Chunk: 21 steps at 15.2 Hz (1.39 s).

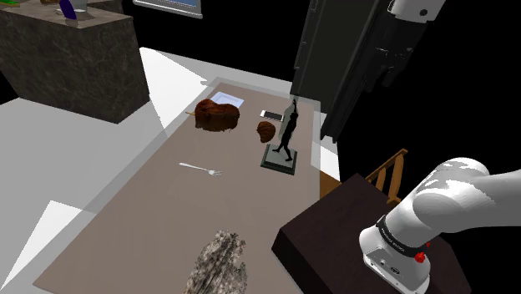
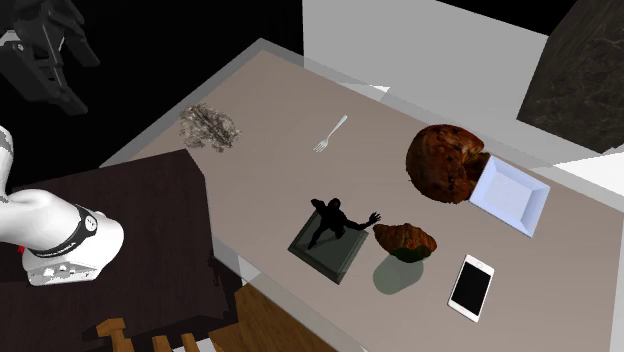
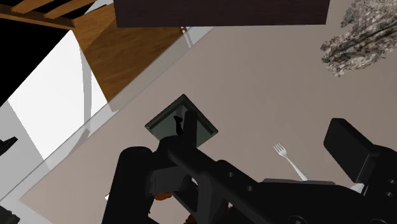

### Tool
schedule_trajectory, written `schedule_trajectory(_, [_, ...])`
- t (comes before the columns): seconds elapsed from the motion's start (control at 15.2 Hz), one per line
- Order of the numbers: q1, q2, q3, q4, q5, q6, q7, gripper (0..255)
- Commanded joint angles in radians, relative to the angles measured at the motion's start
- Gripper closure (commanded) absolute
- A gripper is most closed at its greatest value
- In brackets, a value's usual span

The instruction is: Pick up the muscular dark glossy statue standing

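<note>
A dark glossy statue (image 1: 288, 127) of a muscular figure stands upright on a square dark base (image 1: 278, 160), near the table's edge at the shoulder view's right. From the second exterior view, the statue (image 2: 335, 220) is seen from above with one arm stretched out. My gripper (image 1: 336, 124) hangs high above the table, well apart from the statue. In the second exterior view, the gripper (image 2: 68, 75) is at the upper left. The wrist view looks down on the statue (image 3: 181, 124) far below the gripper (image 3: 245, 149), whose fingers stand apart with nothing between them.
On the brown table (image 1: 150, 217) lie a fork (image 1: 200, 169), a round brown loaf (image 2: 445, 162), a white plate (image 2: 510, 195), a small brown lump (image 2: 405, 238), a phone (image 2: 471, 286) and a rough grey clump (image 2: 208, 127). A wooden chair (image 1: 388, 171) stands beside the dark stand (image 1: 351, 225).
</note>
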Motion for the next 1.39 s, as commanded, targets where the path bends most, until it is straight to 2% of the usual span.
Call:
schedule_trajectory(0.0, [0.000,0.000,0.000,0.000,0.000,0.000,0.000,0])
schedule_trajectory(0.66, [-0.016,0.234,-0.032,-0.079,-0.064,0.333,-0.042,0])
schedule_trajectory(1.32, [-0.036,0.561,-0.060,-0.016,-0.118,0.620,-0.065,0])
